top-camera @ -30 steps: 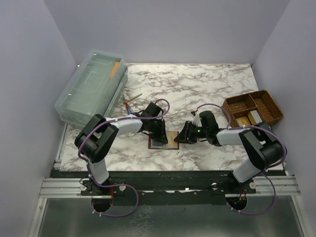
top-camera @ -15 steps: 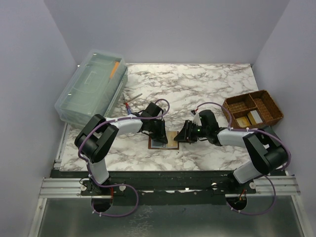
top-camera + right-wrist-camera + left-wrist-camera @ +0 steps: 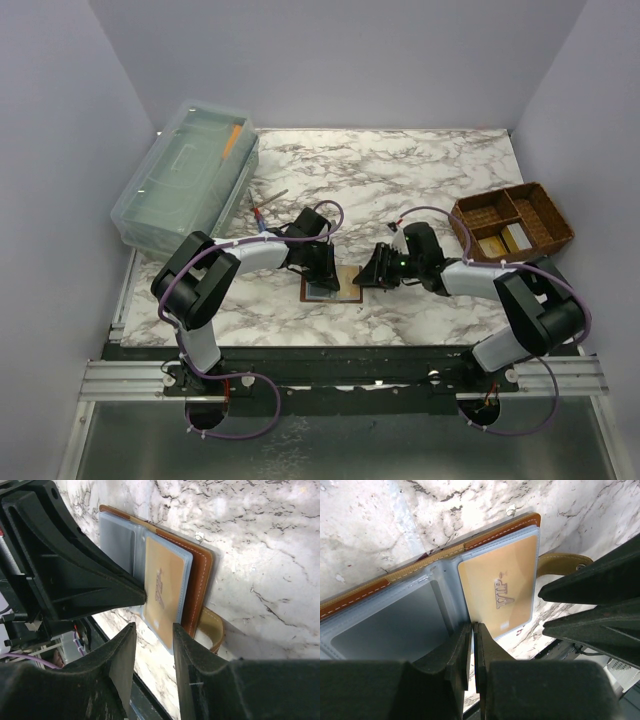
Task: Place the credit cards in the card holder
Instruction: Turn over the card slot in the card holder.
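Note:
The tan leather card holder (image 3: 345,285) lies open on the marble, snap tab (image 3: 565,562) off its side. A gold card marked VIP (image 3: 500,587) sits in its clear sleeve (image 3: 165,587); the other sleeve (image 3: 390,625) looks grey-blue. My left gripper (image 3: 471,626) is shut, its tips pinching the sleeve edge at the fold. My right gripper (image 3: 153,627) is open, its fingers either side of the gold card's near corner without touching it. In the top view the left gripper (image 3: 322,272) and right gripper (image 3: 372,272) face each other over the holder. Two more cards (image 3: 500,242) lie in the basket.
A brown woven divided basket (image 3: 545,215) stands at the right edge. A clear plastic box (image 3: 185,175) with an orange pen inside lies at the back left. A small tool (image 3: 264,208) rests behind the left arm. The table's front rail (image 3: 340,352) runs close below the holder.
The right arm's elbow has shifted slightly. Both grippers stay at the card holder, and the holder and the gold card have not moved.

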`<state>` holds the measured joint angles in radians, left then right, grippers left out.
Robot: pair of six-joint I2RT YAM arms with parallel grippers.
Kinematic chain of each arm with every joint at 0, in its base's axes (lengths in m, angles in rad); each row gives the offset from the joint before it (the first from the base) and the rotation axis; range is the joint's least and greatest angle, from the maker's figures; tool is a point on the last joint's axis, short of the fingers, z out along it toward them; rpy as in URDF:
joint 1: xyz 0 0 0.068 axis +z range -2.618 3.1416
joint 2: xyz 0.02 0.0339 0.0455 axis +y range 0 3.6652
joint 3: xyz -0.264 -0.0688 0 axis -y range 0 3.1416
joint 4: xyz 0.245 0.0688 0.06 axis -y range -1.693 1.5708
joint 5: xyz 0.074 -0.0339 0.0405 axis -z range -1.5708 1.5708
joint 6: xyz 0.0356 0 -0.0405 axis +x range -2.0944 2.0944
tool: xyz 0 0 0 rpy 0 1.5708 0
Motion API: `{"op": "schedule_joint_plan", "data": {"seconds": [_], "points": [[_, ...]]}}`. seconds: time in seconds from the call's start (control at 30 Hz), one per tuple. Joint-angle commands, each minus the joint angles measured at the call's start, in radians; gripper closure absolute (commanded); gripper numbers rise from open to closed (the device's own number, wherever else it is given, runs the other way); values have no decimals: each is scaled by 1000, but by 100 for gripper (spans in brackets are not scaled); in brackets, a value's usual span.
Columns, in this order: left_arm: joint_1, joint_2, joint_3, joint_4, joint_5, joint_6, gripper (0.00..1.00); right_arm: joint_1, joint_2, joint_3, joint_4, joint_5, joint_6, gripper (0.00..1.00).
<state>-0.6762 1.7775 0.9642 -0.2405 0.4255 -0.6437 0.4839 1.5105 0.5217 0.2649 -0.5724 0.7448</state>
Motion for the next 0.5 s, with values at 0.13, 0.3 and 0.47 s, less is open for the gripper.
{"op": "schedule_joint_plan", "data": {"seconds": [0.13,0.3,0.47], "points": [[-5,16,-36,-28,-38,12,86,14,70,-14,80,-36,22,62],[-6,14,-39,-26,-37,11,86,17,85,-18,93,-39,28,62],[-6,13,-40,-25,-36,10,86,18,83,-27,85,-24,31,61]]}}
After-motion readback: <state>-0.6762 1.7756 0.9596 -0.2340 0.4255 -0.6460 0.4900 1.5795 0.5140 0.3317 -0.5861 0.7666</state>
